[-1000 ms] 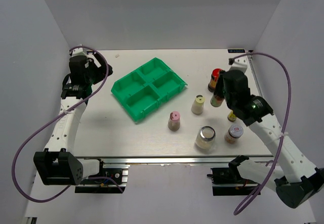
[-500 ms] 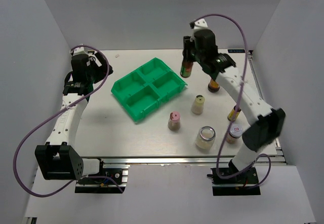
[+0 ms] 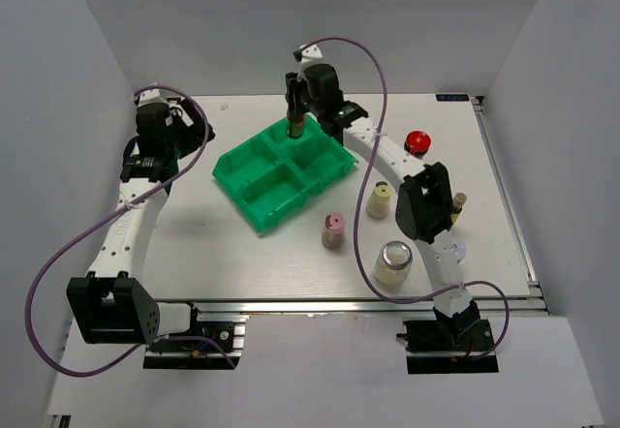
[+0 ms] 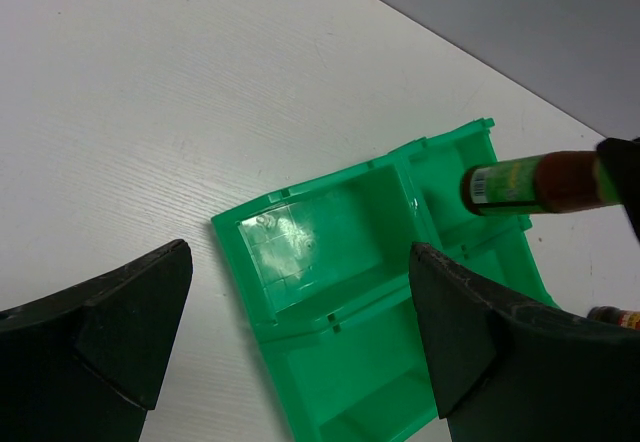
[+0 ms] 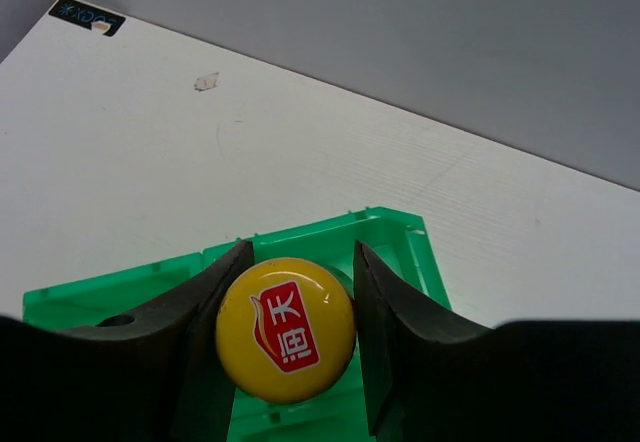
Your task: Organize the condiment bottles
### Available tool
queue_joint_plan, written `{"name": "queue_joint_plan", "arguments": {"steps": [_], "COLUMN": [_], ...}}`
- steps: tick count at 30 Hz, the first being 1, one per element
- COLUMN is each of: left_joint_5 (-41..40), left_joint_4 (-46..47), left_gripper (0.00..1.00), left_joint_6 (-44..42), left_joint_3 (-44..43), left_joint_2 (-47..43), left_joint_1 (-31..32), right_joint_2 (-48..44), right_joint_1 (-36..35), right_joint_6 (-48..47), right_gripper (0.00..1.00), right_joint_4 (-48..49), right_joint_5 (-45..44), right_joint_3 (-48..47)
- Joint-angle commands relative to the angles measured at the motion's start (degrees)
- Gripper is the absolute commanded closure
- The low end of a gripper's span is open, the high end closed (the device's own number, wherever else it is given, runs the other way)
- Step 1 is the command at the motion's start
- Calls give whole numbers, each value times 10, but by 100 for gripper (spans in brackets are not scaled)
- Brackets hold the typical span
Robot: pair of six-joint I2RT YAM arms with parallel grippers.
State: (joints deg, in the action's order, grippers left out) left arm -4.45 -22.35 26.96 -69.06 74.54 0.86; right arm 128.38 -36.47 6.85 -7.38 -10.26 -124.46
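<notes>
- Slim dark sauce bottle [image 3: 295, 124] pinched by the right hand [image 5: 292, 297], with the fingers pressed on both sides just under the yellow cap.
- Carried within the last second from the group near the right edge of the tabletop [image 3: 194, 254] over to the green tray [image 3: 229, 168]. Now held upright at the compartment nearest the far edge.
- Not possible to tell whether already standing on the compartment floor or hanging just above it.
- Left hand [image 4: 300, 352] spread and holding nothing, unmoved near the far left corner.
- Outside the tray, between it and the right edge: red-capped dark jar [image 3: 418, 140], yellow-lidded shaker [image 3: 380, 199], pink-lidded shaker [image 3: 333, 230], silver-lidded clear jar [image 3: 393, 262].
- Partly hidden behind the right arm: second slim bottle [image 3: 456, 202] and grey-lidded jar [image 3: 451, 250].
- As a judgement: first bottle nearly placed, needing only lowering and release, with six more to bring over.
</notes>
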Motion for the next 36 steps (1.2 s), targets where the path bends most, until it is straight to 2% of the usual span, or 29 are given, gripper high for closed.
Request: {"name": "queue_joint_plan", "arguments": {"steps": [1,5,11,12,14,15,21,30,36], "left_joint_5": [2,-4,-5,-4,-4,-6,-8,-16,-23], "left_joint_4": [9,11,8,6,2,-1,-9,-48,-65], "left_gripper": [2,2,2,2,2,2,2,2,2], "left_joint_6": [-7,-10,-10,-9,-9,-9,-8,2,13], "left_joint_3": [2,11,15,15,12,11,8,-34,-46], "left_joint_2": [-19,-25,-26,-25,-25,-24,-19,-2,4], "left_joint_1": [-1,-1,-1,-1,-1,-1,-1,-1,-1], "right_joint_2": [11,50,61,61,57,55,48,-36,-195], "right_joint_1": [-11,-22,-40,-40,-43,-43,-43,-39,-5], "right_joint_6": [-16,-11,-30,-32,-33,-33,-34,-32,-13], "right_gripper": [100,100,100,86,67,52,11,11,11], "right_joint_4": [155,158,162,163,166,171,165,134,101], "right_joint_5": [-2,5,-16,-25,-28,-27,-17,-35,-86], "right_joint_3": [-64,-57,-22,-16,5,11,18,31,192]}}
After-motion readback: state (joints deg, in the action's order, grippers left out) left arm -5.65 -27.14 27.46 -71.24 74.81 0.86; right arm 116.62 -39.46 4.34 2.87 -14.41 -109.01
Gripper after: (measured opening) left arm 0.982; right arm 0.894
